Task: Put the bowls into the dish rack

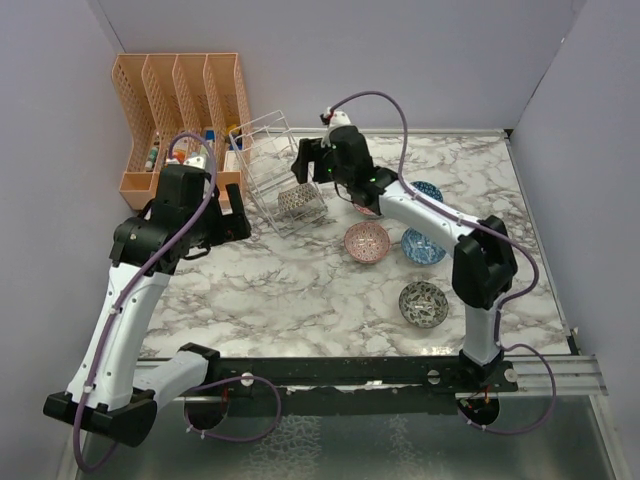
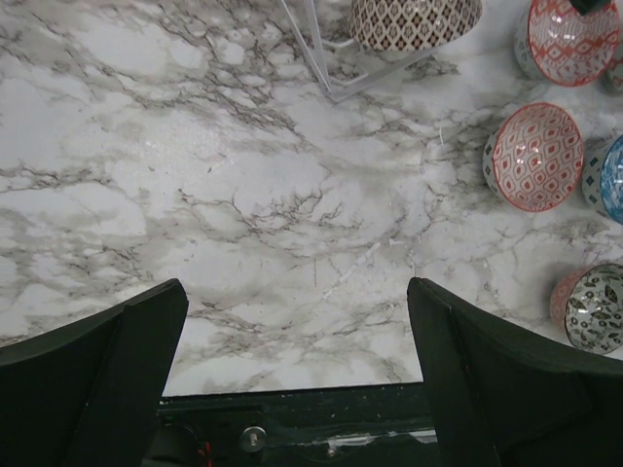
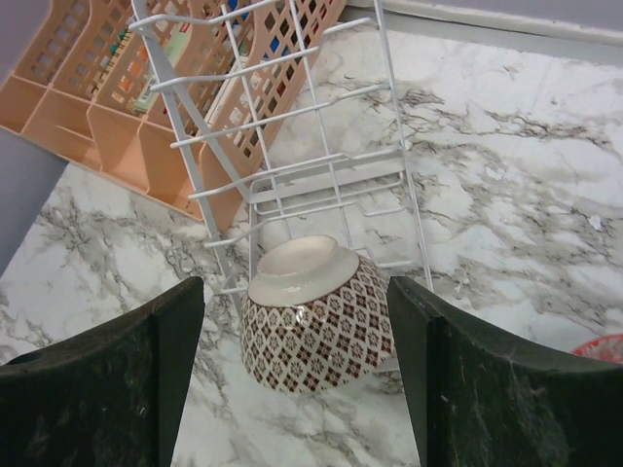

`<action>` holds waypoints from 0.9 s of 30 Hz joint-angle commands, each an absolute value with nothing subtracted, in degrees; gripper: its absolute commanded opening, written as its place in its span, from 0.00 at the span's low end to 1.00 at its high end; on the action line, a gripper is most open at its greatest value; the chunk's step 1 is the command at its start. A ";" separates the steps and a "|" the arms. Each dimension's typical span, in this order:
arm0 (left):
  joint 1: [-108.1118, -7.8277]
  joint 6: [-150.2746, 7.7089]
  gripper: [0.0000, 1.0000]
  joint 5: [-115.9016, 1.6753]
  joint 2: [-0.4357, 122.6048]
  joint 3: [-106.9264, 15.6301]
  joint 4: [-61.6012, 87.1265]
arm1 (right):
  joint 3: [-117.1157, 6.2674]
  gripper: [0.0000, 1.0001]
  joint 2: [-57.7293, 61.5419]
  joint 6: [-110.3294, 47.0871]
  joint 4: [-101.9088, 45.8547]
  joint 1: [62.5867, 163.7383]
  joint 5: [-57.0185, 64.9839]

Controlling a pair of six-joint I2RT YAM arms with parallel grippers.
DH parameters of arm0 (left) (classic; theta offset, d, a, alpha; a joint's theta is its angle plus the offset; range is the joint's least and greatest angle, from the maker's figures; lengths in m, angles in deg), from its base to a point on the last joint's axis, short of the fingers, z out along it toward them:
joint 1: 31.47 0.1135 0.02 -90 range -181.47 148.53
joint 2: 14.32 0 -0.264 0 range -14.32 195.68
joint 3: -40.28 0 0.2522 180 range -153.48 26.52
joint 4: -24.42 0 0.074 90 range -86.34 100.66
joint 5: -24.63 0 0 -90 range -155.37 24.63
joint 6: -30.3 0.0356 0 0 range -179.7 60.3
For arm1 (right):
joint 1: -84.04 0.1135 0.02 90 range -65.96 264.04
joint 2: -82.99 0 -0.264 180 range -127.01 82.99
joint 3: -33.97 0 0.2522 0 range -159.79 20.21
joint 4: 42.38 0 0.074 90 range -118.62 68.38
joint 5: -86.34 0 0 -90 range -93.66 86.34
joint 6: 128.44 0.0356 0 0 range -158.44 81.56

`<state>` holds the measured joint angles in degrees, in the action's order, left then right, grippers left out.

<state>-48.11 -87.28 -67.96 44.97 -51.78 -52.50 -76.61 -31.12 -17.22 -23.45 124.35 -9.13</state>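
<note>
The wire dish rack (image 1: 262, 160) (image 3: 292, 117) stands tilted at the back left. A brown patterned bowl (image 1: 302, 202) (image 3: 316, 321) (image 2: 414, 21) lies tipped on its side at the rack's near end, foot up. My right gripper (image 1: 312, 170) (image 3: 294, 292) hovers over this bowl, open, fingers either side and not gripping. Loose on the marble are a pink bowl (image 1: 367, 241) (image 2: 537, 156), a second pink bowl (image 2: 569, 39) under the right arm, a blue bowl (image 1: 423, 247) and a dark grey-green bowl (image 1: 423, 303) (image 2: 596, 306). My left gripper (image 1: 225, 215) (image 2: 297, 292) is open and empty.
A peach slotted file organiser (image 1: 180, 100) (image 3: 97, 107) stands left of the rack against the back wall. Another blue-rimmed bowl (image 1: 428, 190) peeks out behind the right arm. The purple walls close in the back and sides.
</note>
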 commanded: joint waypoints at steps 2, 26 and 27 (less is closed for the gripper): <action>-48.50 -86.03 0.99 -76.42 45.62 -60.71 -55.41 | -73.34 0.76 -22.63 -13.41 -16.47 121.79 -6.64; -48.56 -88.26 0.99 -80.53 53.39 -74.03 -53.50 | -70.97 0.77 -7.83 -18.17 11.69 111.82 1.82; -48.59 -88.62 0.99 -80.96 53.78 -73.98 -53.39 | -71.09 0.78 -7.59 -18.36 12.20 110.82 3.16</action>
